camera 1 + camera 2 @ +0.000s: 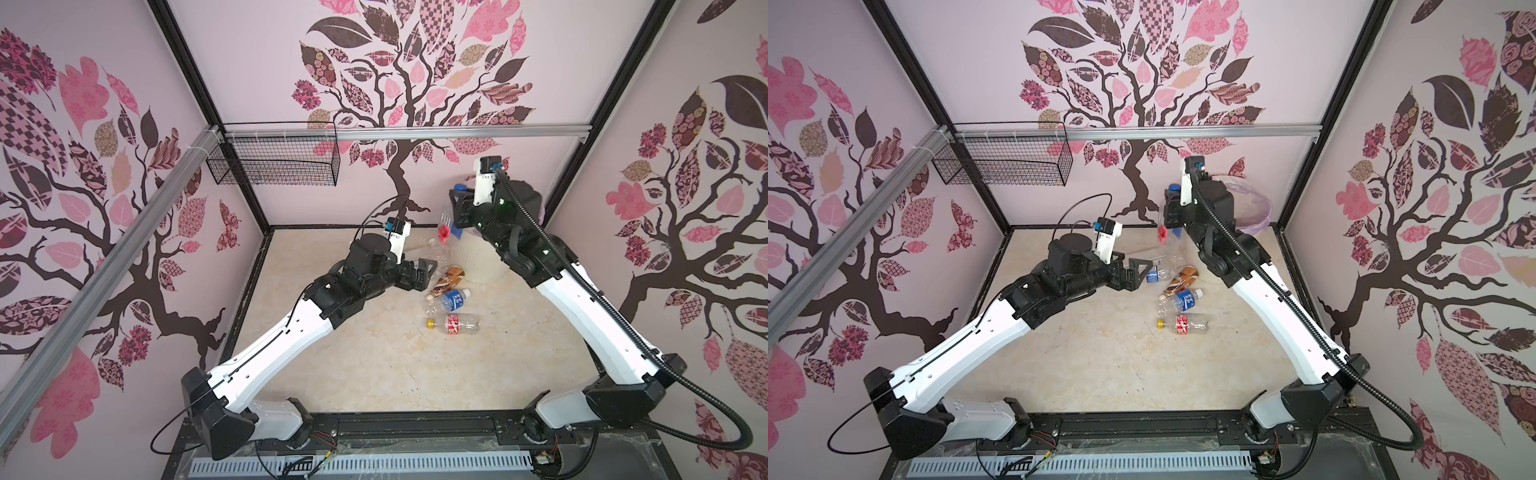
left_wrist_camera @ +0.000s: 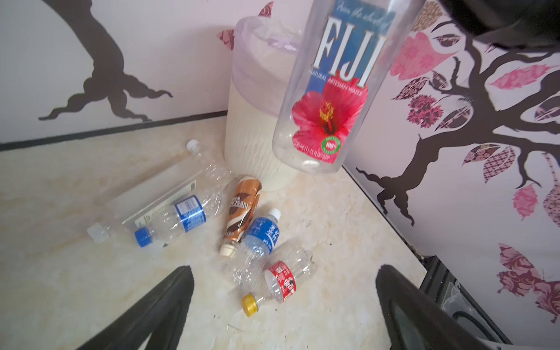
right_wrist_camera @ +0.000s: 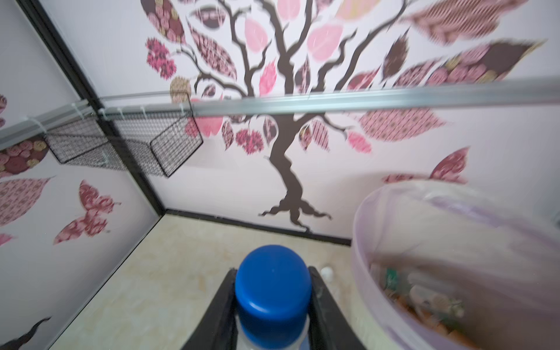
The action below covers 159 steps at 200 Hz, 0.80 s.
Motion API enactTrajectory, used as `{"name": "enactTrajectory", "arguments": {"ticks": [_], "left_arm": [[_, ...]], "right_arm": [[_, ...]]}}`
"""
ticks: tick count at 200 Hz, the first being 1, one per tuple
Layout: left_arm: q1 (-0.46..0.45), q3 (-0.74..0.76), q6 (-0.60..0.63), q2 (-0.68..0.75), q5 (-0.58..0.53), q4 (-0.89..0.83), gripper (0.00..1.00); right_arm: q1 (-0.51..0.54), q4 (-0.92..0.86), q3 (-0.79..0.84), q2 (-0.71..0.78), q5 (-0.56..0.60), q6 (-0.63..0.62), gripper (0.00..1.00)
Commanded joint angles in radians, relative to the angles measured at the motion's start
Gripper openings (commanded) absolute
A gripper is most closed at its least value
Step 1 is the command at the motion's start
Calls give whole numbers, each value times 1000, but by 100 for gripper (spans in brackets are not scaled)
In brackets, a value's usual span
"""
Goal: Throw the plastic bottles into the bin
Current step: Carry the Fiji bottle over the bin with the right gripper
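The bin (image 1: 478, 257) is standing in the far right corner. The right gripper (image 3: 272, 297) is hanging just left of its rim. Its fingers are clamping the neck of the Fiji bottle (image 2: 327, 91), which is dangling cap up above the floor (image 1: 374, 353). The left gripper (image 1: 424, 272) is hovering wide open and empty, left of the bin. Beside it a brown bottle (image 1: 446, 279), a blue-labelled one (image 1: 453, 299) and a red-labelled one (image 1: 457, 323) are lying, with clear ones (image 2: 185, 212) farther left.
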<state>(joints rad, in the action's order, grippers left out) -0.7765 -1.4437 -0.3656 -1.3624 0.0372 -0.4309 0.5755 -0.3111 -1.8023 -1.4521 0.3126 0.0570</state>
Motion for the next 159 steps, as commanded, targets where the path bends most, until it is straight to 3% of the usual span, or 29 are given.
{"name": "enactTrajectory", "arguments": {"ticks": [1,36,75,138,159], "left_arm": [[5,-131,29,-64,11,8,98],[5,-322,34,-170,42,-9,98],[5,-448,53,-219,47,-26,98],[4,-478,62,-227,49,-40,98],[5,-455,57,-218,55,-45,98]], "right_arm": [[2,91,-117,-29,187,-232,22],[1,259,-228,-34,261,-433,22],[1,276,-416,-89,228,-520,23],[-8,273,-511,-185,223,-568,21],[-101,206,-453,-230,238,-447,24]]}}
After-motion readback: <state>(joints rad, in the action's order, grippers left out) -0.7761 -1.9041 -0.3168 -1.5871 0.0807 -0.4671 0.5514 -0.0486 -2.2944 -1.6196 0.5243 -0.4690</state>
